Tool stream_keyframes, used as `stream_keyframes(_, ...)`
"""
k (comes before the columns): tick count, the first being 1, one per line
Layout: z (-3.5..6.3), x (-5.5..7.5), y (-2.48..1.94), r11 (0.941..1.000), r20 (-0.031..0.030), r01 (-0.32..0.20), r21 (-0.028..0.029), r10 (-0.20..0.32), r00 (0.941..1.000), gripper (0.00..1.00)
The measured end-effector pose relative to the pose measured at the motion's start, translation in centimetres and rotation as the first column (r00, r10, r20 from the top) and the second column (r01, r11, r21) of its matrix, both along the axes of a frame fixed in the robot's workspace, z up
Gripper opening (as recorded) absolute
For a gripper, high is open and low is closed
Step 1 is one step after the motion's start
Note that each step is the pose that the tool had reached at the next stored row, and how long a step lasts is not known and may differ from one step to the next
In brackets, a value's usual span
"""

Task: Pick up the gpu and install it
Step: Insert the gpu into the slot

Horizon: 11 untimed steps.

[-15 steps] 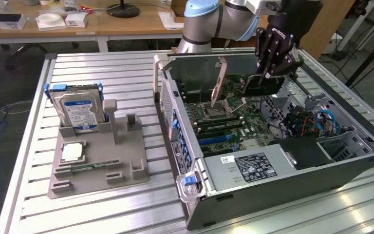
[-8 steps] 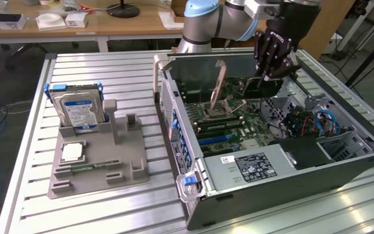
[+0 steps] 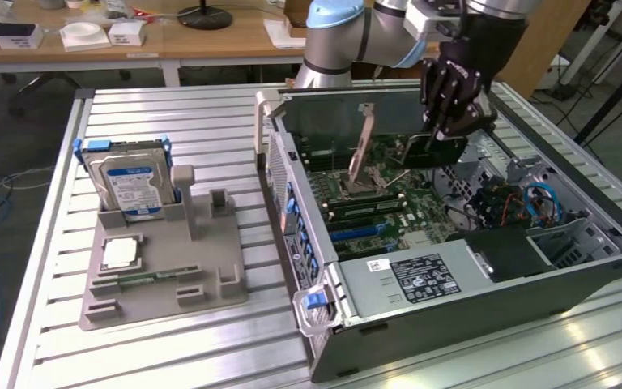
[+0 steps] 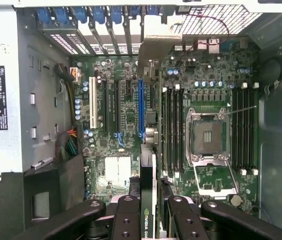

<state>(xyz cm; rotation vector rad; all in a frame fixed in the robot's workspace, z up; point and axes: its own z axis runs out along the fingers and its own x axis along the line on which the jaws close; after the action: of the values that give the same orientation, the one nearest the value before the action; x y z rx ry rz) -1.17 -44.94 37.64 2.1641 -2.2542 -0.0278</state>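
My gripper [image 3: 449, 134] is shut on the gpu [image 3: 432, 151], a thin card with a black cooler and a silver end bracket [image 3: 368, 136]. It holds the card on edge inside the open computer case [image 3: 289, 203], above the motherboard [image 3: 398, 198]. In the wrist view the gpu [image 4: 147, 200] appears edge-on between the black fingers [image 4: 126, 220], and its bracket [image 4: 155, 45] reaches toward the rear slot openings. The card hangs over the long blue slot [image 4: 141, 110] and runs nearly parallel to it. I cannot tell whether its lower edge touches the slot.
The case lies open on a slatted metal table [image 3: 159, 109]. To the exterior view's left, a grey fixture [image 3: 165, 279] holds a blue-labelled hard drive [image 3: 129, 185], a processor [image 3: 122, 253] and a RAM stick [image 3: 143, 278]. The power supply [image 3: 419, 275] fills the case's near end. Cables [image 3: 538, 203] lie inside.
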Motion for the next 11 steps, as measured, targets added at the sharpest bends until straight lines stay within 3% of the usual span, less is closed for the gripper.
stream_keyframes(7,-0.99,-0.2,0.0,1.0,0.0014,0.0,-0.0002,0.0,1.0,0.26)
stream_keyframes(11,-1.62,-0.3,0.0,1.0,0.0102,0.0,-0.0001,0.0,0.9999,0.26)
